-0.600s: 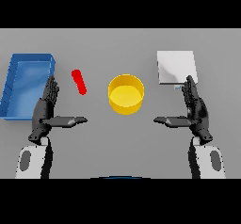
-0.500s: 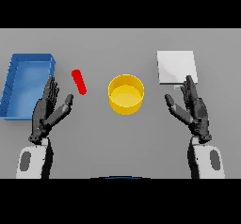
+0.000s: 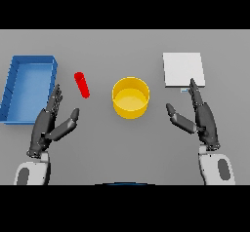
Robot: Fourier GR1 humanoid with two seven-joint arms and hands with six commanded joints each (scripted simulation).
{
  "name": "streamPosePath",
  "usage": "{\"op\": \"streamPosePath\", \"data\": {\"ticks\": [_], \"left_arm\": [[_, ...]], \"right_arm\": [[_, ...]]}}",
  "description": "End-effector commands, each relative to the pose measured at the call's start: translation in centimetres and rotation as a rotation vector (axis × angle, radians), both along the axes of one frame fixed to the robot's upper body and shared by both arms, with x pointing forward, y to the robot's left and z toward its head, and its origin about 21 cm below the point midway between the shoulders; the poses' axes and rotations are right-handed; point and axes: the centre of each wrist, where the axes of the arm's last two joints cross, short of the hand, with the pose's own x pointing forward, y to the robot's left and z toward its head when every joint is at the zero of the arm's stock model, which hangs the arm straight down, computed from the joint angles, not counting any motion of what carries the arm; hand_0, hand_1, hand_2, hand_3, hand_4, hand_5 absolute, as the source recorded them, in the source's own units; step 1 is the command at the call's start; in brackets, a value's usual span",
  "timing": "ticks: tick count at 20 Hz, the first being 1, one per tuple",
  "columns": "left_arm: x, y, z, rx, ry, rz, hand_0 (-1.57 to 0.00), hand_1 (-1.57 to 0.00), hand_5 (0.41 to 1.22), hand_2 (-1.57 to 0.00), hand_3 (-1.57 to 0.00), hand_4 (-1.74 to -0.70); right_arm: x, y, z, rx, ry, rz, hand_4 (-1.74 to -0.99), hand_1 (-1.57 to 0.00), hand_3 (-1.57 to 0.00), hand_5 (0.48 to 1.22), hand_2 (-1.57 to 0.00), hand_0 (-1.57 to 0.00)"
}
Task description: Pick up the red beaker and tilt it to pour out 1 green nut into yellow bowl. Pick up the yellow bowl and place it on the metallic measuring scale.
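Observation:
A small red beaker (image 3: 82,85) stands on the grey table, left of centre. The yellow bowl (image 3: 130,97) sits in the middle, with nothing visible inside it. A flat metallic measuring scale (image 3: 182,69) lies at the back right. My left hand (image 3: 48,124) is below and left of the beaker, open with straight fingers and the thumb spread, touching nothing. Over on the right, my right hand (image 3: 202,118) is open too, just below the scale and right of the bowl. I see no green nut.
A blue tray (image 3: 28,87) with raised walls lies at the far left, right beside my left hand.
Both hands have turned slightly and their thumbs have drawn in from pointing sideways. The beaker, bowl and scale have not moved.

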Motion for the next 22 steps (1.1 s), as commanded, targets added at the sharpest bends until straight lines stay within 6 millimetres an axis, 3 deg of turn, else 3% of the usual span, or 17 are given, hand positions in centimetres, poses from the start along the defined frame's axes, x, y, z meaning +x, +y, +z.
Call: {"op": "streamPosePath", "data": {"ticks": [1,8,19,22], "left_arm": [[0.1,-0.1,-0.1,0.004,0.021,0.002,0.0,0.0,0.663,0.0,0.0,-1.19],[1.2,-0.7,-0.7,0.013,0.075,-0.009,0.0,0.0,0.658,0.0,0.0,-1.19],[8.8,-1.3,-2.4,0.049,0.081,0.025,0.0,0.0,0.638,0.0,0.0,-1.22],[10.3,-2.3,-3.0,0.063,0.068,0.013,0.0,0.0,0.635,0.0,0.0,-1.23]], "right_arm": [[0.4,0.4,-0.1,0.001,0.015,0.0,-1.196,0.0,0.0,0.584,0.0,0.0],[0.1,-0.3,-0.1,0.062,-0.016,0.043,-1.291,0.0,0.0,0.621,0.0,0.0],[0.3,-0.6,-0.2,0.05,-0.014,0.046,-1.297,0.0,0.0,0.625,0.0,0.0],[0.6,-0.6,0.1,0.047,-0.006,0.036,-1.301,0.0,0.0,0.631,0.0,0.0]]}}
